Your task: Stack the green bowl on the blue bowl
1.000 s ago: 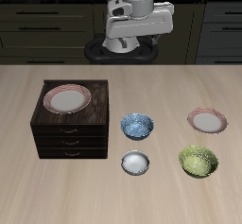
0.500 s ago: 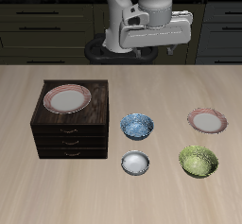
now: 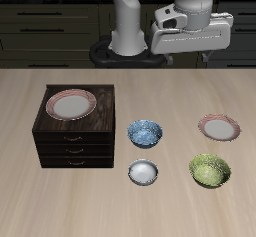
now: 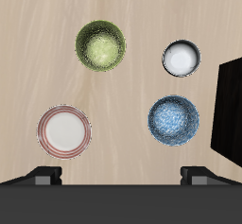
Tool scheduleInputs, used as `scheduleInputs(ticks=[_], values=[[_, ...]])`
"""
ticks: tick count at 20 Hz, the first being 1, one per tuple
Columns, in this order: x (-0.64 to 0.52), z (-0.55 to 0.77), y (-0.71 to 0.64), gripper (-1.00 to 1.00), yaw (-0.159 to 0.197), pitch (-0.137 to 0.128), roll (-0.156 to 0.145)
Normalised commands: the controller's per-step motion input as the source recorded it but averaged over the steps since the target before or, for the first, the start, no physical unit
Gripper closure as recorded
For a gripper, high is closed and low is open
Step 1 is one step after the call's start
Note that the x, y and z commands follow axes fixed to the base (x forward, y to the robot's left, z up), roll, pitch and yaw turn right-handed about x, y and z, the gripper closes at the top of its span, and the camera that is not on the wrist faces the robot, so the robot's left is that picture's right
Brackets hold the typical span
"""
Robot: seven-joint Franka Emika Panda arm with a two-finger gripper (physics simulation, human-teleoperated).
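Item count, table surface. Bowls: three in total, namely one small olive-green speckled bowl (image 3: 210,170), one small blue-and-white mottled bowl with a blue rim (image 3: 145,133), and one plain white-grey bowl (image 3: 144,172) of similar size. Plates: two, both white with pink rims, one pink-rimmed plate on the bare tabletop (image 3: 219,128) and a second pink-rimmed plate (image 3: 70,104) on top of the cabinet. Cabinets: one dark wooden drawer cabinet (image 3: 76,141) (three drawer fronts counted in the exterior view). Robot arms: one, with one gripper (image 3: 189,62).
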Motion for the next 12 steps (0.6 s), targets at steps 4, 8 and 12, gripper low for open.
scheduleInputs(ticks=[4,8,12], values=[[0.21,0.14,0.44,-1.00,-0.005,-0.004,0.013],[0.20,0.17,0.36,-1.00,0.003,-0.015,0.012],[0.38,0.21,0.32,-1.00,0.003,-0.029,-0.016]])
